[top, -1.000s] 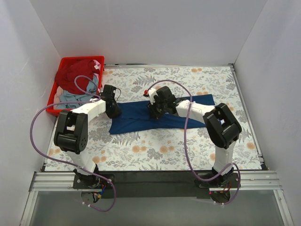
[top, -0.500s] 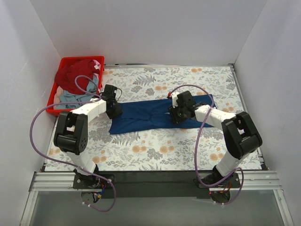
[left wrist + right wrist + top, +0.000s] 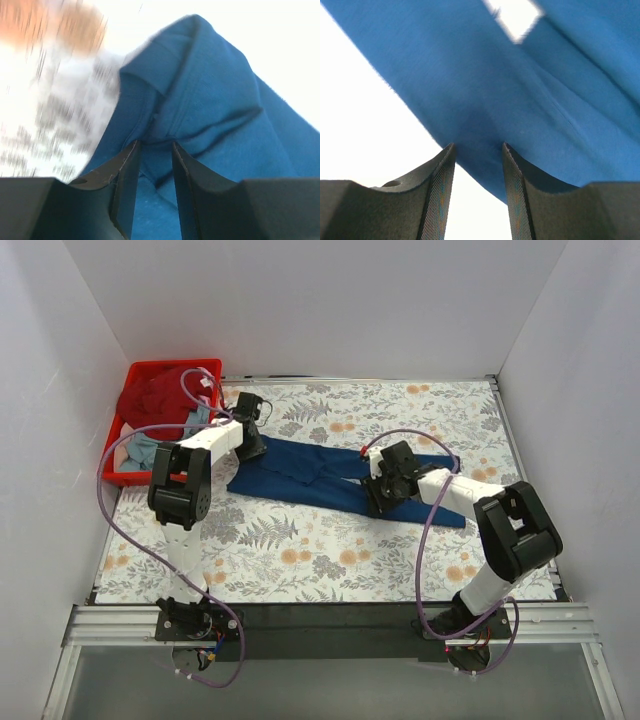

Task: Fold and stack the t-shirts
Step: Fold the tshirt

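The navy blue cloth t-shirt (image 3: 310, 475) lies stretched slantwise across the middle of the flower-patterned worktop (image 3: 300, 560), far-left to near-right. The left gripper (image 3: 250, 443) presses on its far-left end and the right gripper (image 3: 380, 498) presses on its near edge. Broad worktop shows nearer. The red plastic crate (image 3: 165, 365) at far left holds the dark red t-shirt (image 3: 160, 400) and the pale grey-blue t-shirt (image 3: 150, 448).

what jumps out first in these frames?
The navy t-shirt stretched into a long band across the floral table, the left end effector pressing on its left end and the right end effector on its near edge. Then the red crate in the far left corner, a dark red shirt heaped inside.
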Robot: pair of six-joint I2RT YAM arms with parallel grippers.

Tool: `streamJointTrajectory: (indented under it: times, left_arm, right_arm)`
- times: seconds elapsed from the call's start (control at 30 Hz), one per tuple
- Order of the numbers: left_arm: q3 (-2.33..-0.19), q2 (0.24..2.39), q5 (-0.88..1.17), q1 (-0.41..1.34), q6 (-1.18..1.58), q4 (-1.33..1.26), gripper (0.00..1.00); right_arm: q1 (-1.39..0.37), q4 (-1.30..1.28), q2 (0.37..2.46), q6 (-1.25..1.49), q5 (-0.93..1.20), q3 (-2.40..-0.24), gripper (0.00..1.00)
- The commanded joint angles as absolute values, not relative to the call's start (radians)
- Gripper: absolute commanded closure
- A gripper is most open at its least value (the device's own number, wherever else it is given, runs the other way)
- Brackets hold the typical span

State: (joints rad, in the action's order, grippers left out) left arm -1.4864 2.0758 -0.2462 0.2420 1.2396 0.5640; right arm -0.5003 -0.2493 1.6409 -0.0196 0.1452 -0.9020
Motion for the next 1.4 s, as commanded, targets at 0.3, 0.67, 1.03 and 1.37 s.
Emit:
streamJointTrajectory:
  times: [0.3,0.67,1.03,1.37]
  left_arm:
    - [-1.749,2.156,-0.334,0.226,1.174,0.629,0.68]
    - [-1.395,1.576,-0.304,0.235,1.241,0.557,0.52]
    - [-1.005,1.171,-0.155,0.262,1.238,0.588,0.42]
    - [-0.847,1.035,-0.123,0.264,1.255,0.601,0.42]
  right_arm:
    - [-0.687,-0.557,1.634,0.037,0.390,-1.074,0.50]
    - [-0.690,-0.361,2.014,-0.015,0.532,-1.609,0.50]
    - [-0.706,0.020,2.307,0.132,0.576,-1.756,0.50]
    - [-0.532,0.115,2.466,0.253,0.367,-1.837,0.49]
